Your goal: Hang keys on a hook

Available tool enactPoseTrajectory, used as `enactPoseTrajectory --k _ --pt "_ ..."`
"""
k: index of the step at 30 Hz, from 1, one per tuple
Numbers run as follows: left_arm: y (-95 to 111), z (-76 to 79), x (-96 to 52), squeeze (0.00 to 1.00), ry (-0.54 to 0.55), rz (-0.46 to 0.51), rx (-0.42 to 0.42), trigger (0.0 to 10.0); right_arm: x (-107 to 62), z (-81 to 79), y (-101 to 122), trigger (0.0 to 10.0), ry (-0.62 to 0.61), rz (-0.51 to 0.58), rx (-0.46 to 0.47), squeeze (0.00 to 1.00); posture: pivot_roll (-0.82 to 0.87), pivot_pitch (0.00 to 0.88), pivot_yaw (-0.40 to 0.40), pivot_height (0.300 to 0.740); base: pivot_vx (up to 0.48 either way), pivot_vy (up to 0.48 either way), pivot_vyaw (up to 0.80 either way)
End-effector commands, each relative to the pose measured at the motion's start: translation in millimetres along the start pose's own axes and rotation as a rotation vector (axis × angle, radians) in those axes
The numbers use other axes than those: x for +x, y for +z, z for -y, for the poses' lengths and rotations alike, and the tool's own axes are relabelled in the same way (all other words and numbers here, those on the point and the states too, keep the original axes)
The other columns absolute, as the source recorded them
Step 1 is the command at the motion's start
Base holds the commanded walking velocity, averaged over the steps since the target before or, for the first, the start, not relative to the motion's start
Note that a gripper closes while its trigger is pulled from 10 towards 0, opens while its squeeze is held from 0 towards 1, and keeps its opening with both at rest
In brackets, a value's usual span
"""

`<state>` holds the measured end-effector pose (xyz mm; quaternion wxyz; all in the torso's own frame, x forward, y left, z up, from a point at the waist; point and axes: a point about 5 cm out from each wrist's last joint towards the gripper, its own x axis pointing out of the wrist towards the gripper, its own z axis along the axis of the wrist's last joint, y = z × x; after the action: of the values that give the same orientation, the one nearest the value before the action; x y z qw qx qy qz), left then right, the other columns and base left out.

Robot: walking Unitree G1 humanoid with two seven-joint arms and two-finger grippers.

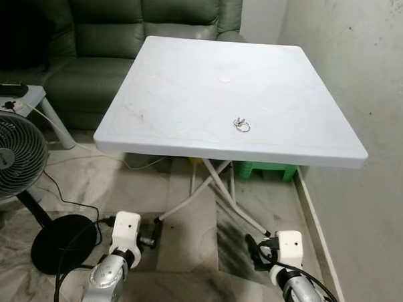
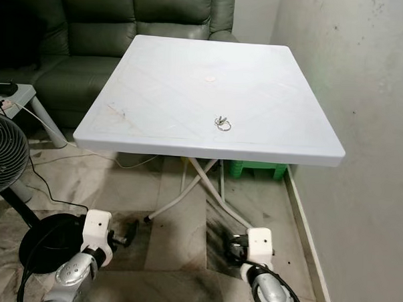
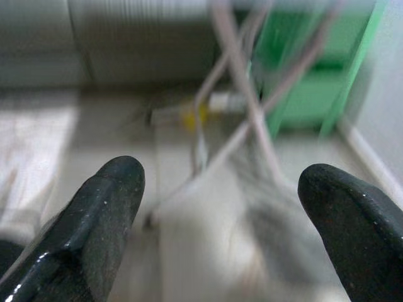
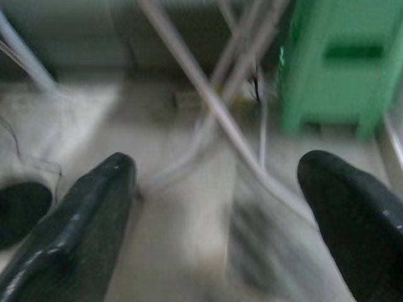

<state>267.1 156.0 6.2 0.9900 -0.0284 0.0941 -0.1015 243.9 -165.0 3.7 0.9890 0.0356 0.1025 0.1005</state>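
Observation:
A small bunch of keys (image 1: 241, 125) on a metal ring lies on the white folding table (image 1: 184, 83), near its front edge and a little right of centre. Both arms hang low in front of the table, below its top. My left gripper (image 3: 220, 189) is open, with blurred floor and the crossed table legs (image 3: 242, 107) between its fingers. My right gripper (image 4: 217, 182) is also open and holds nothing, facing the same legs and a green stool (image 4: 340, 69).
A standing fan (image 1: 10, 157) with a round black base (image 1: 62, 242) is at my left, with cables across the floor. A green sofa (image 1: 126, 27) stands behind the table. A wall (image 1: 371, 85) runs close along the right. A small side table (image 1: 27, 93) sits far left.

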Motion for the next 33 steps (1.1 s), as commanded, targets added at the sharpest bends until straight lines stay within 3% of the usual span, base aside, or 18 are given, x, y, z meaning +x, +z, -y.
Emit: enactPoseTrajectory --k 1,9,14,15,25,33 --pt "15.4 -1.8 2.5 0.00 -0.013 0.077 0.005 10.0 3.9 0.7 21.3 10.0 0.014 0.083 -0.002 1.00 -0.06 0.000 -0.005 0.740 0.000 0.000 0.00" --pt "61.8 10.8 3.7 0.00 -0.071 0.236 0.006 10.0 3.5 -2.0 70.0 10.0 0.007 0.234 0.005 1.00 -0.06 0.000 0.001 0.740 0.000 0.000 0.00" --pt "76.5 9.4 0.9 0.00 -0.055 0.271 0.009 10.0 5.0 -1.3 84.3 10.0 -0.028 0.244 -0.011 1.00 -0.06 0.000 0.003 0.740 0.000 0.000 0.00" --pt "80.1 6.7 1.4 0.00 -0.046 0.268 0.005 10.0 5.1 -2.9 90.9 10.0 -0.026 0.268 -0.028 0.00 -0.05 0.000 0.005 0.740 0.000 0.000 0.00" --pt "84.7 7.9 -5.8 0.00 0.002 0.223 -0.012 10.0 6.1 -8.1 99.2 10.0 -0.026 0.286 -0.059 0.00 -0.04 0.000 -0.002 0.740 0.000 0.000 0.00" --pt "92.3 10.0 -1.2 0.00 -0.030 0.215 -0.030 10.0 9.2 -10.5 95.5 10.0 -0.007 0.270 -0.077 0.00 -0.04 0.000 -0.005 0.740 0.000 0.000 0.00"
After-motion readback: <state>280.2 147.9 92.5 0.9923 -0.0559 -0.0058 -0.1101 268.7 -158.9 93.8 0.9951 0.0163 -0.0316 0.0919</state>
